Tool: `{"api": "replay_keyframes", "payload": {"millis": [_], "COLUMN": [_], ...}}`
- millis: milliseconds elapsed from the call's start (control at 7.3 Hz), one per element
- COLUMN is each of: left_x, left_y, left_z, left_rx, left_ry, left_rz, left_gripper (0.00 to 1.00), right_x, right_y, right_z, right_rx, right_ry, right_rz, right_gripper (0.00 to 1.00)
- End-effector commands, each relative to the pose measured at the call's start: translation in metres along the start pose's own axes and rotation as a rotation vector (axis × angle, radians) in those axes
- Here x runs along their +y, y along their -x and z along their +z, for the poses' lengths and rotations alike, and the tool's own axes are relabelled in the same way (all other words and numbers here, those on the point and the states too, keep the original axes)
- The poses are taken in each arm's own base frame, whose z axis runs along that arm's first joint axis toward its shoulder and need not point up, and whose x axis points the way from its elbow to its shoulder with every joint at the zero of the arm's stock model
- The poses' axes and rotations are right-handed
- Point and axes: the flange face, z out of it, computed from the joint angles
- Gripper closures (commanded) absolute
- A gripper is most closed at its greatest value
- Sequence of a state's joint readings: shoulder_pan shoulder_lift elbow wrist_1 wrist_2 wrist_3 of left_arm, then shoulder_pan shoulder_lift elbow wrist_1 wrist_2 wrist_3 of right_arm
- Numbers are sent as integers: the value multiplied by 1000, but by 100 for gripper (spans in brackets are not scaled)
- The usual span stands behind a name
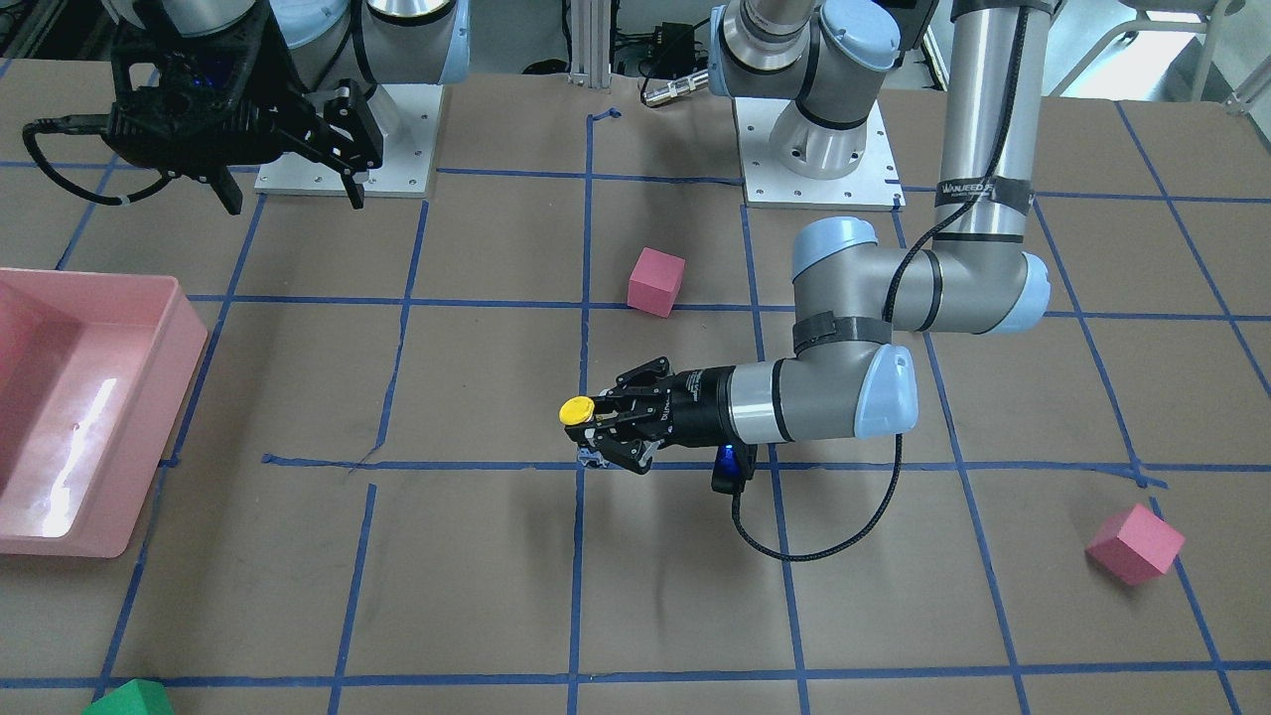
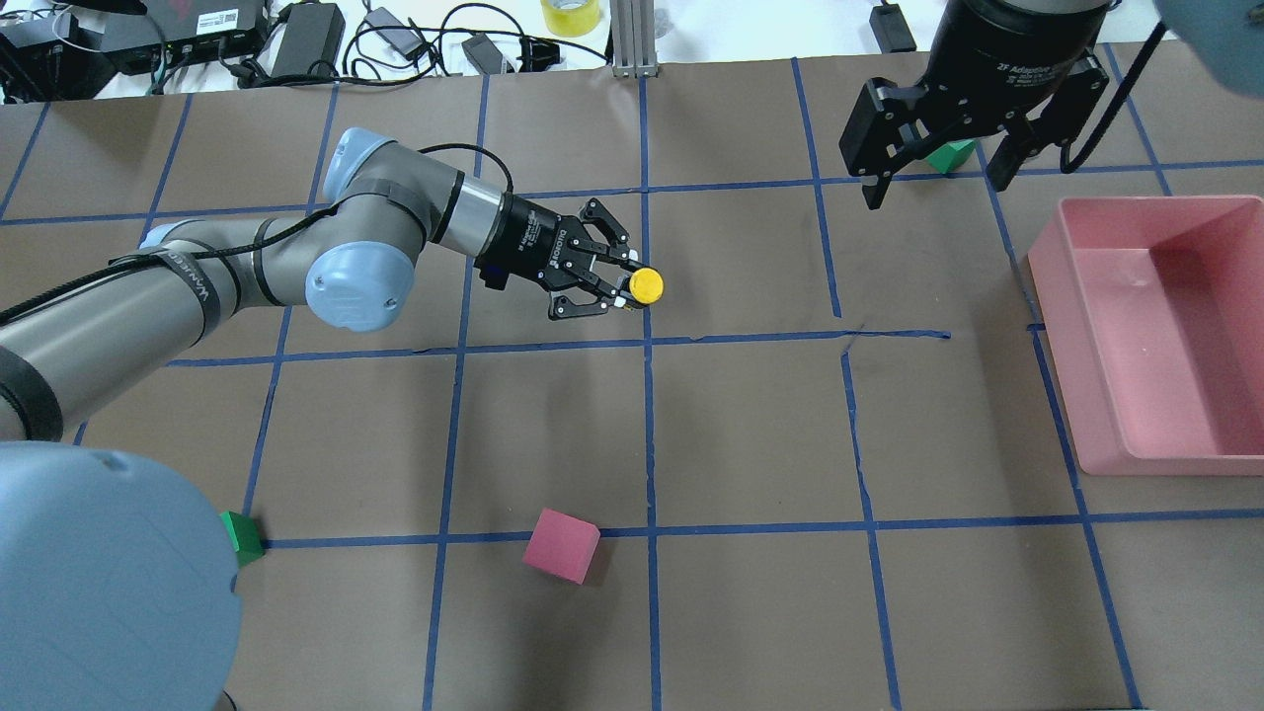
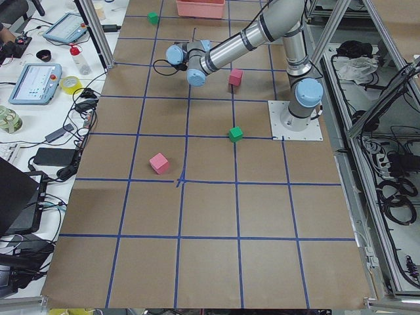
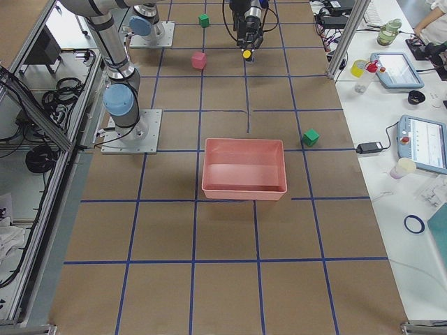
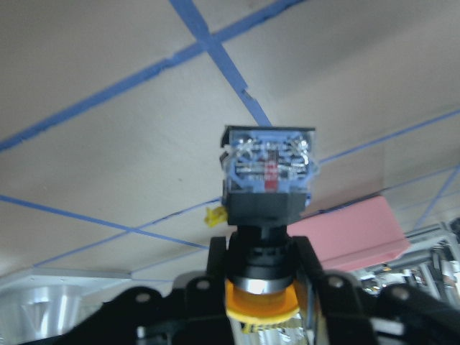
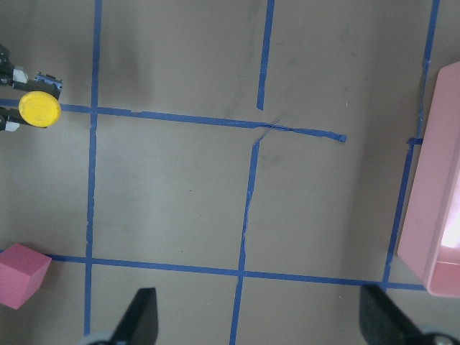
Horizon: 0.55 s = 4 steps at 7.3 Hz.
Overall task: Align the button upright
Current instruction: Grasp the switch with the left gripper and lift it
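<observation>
The button [image 2: 647,285] has a round yellow cap on top, a black body and a clear base pointing down, but it is tilted. My left gripper [image 2: 632,286] reaches in slanting down from the side and is shut on the button's body. It holds the button well above the table near a tape crossing [image 1: 577,410]. The base does not touch the table. The left wrist view shows the button [image 5: 267,180] between both fingers [image 5: 215,269]. My right gripper [image 2: 928,168] is open and empty, high over the far right, with its fingers [image 6: 141,316] spread wide.
A pink bin [image 2: 1155,326] stands at the right edge. One pink cube [image 2: 561,545] lies near the robot's base. Another pink cube [image 1: 1135,543] lies far out on the robot's left. Green cubes lie at the near left [image 2: 240,536] and behind my right gripper [image 2: 953,156].
</observation>
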State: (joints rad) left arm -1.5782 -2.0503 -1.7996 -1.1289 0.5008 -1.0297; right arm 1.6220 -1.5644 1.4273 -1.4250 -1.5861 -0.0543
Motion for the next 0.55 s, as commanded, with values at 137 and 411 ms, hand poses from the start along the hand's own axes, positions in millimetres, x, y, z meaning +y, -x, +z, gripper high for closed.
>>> {"api": "replay_keyframes", "payload": {"millis": [137,411], "left_x": [-25,-50], "left_y": [34,42], "left_z": [16,30], "left_rx": [51,36], "left_ry": [140,160], "left_rz": [-15,-60], "left_gripper": [100,100], "right_x": [0,0], "right_y": [1,1], "right_z": [1,1], "right_rx": [0,0], "right_ry": [2,2], "right_rz": [-2,-2], "right_gripper": [0,0]}}
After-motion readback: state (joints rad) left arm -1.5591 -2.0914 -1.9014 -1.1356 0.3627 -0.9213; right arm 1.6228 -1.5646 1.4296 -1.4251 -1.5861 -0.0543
